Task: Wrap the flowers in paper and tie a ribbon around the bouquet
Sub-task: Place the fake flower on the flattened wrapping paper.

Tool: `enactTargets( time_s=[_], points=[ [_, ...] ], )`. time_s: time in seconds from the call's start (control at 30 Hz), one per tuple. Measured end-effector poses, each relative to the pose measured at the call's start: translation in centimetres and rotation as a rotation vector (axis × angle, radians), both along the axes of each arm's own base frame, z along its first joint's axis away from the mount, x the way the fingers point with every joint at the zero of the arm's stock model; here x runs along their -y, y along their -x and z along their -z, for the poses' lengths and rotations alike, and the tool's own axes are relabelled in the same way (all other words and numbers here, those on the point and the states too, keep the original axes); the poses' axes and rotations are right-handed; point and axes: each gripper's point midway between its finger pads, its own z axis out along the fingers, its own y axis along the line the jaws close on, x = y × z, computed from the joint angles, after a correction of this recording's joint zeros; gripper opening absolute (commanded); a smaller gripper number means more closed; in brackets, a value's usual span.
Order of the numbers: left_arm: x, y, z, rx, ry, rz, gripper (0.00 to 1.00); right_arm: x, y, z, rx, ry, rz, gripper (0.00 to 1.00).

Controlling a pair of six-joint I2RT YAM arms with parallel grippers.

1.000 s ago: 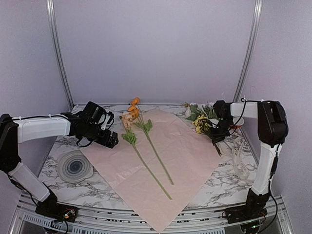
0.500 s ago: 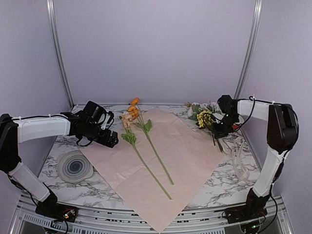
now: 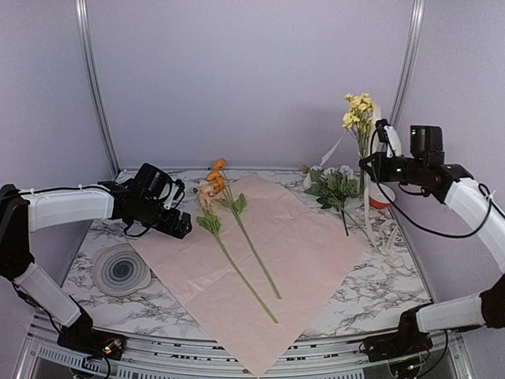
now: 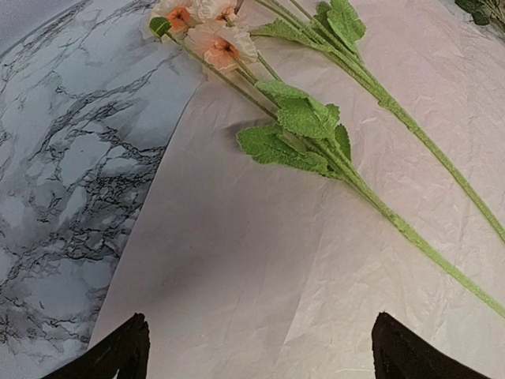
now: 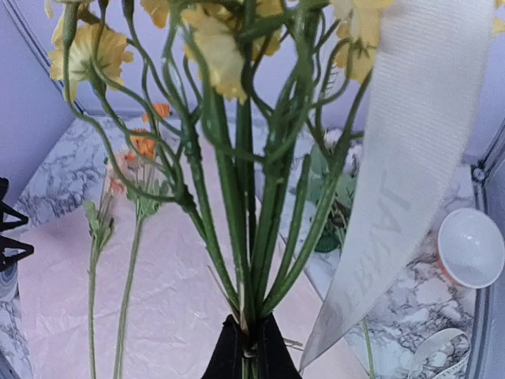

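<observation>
A second ago the right gripper (image 5: pixel 248 347) is low at the heap of flowers by the right corner of the paper (image 3: pixel 260 276). Now it is raised high above the table (image 3: pixel 371 292), and its jaws are closed tight on the stem of the yellow sprig (image 3: pixel 357 110), which stands upright.

The ribbon (image 5: pixel 394 166) has come up too. 1 band of it hangs just beside the sprig, and the rest trails down to the table near the bowl (image 3: pixel 380 199). I cannot tell if it is pinched in the jaws or only caught in the stems.

The whitish bunch (image 3: pixel 335 183) lies on the table by the paper's right corner. The 2 orange stems (image 3: pixel 241 237) lie on the paper, unchanged.

The left gripper (image 3: pixel 178 226) has not moved. It hovers over the left edge of the paper, fully open and holding nothing.

I judge that the third flower is now picked and ready to go on the paper beside the other 2. The wrapping is not yet begun. The risk is the ribbon: if it travels along, it may land under the flowers and get wrapped inside.
</observation>
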Motion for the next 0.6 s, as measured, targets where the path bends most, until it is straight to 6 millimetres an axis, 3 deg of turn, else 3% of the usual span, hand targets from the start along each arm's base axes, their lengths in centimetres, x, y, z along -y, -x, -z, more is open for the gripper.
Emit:
enactTargets(
  time_s=[0.03,0.13,0.23,0.3,0.4,0.5,0.6],
  points=[
    [0.0,0.0,0.0,0.000,0.000,0.000,0.99,0.5,0.8,-2.7,0.099,-0.032,0.018,0.00],
    [0.0,0.0,0.0,0.000,0.000,0.001,0.99,2.1,2.6,-8.4,0.301,-0.158,0.054,0.00],
    [0.0,0.0,0.0,0.000,0.001,0.001,0.99,4.3,2.7,-11.1,0.355,-0.301,0.094,0.00],
    [0.0,0.0,0.0,0.000,0.001,0.001,0.99,6.3,1.8,-11.1,0.318,-0.392,0.148,0.00],
    [0.0,0.0,0.0,0.000,0.001,0.001,0.99,8.1,-0.1,-8.5,0.202,-0.463,0.229,0.00],
    [0.0,0.0,0.0,0.000,0.000,0.001,0.99,7.5,-0.7,-5.9,0.085,-0.503,0.236,0.00],
    [0.0,0.0,0.0,0.000,0.001,0.001,0.99,5.8,-0.1,-6.1,0.038,-0.567,0.167,0.00]
  ],
)
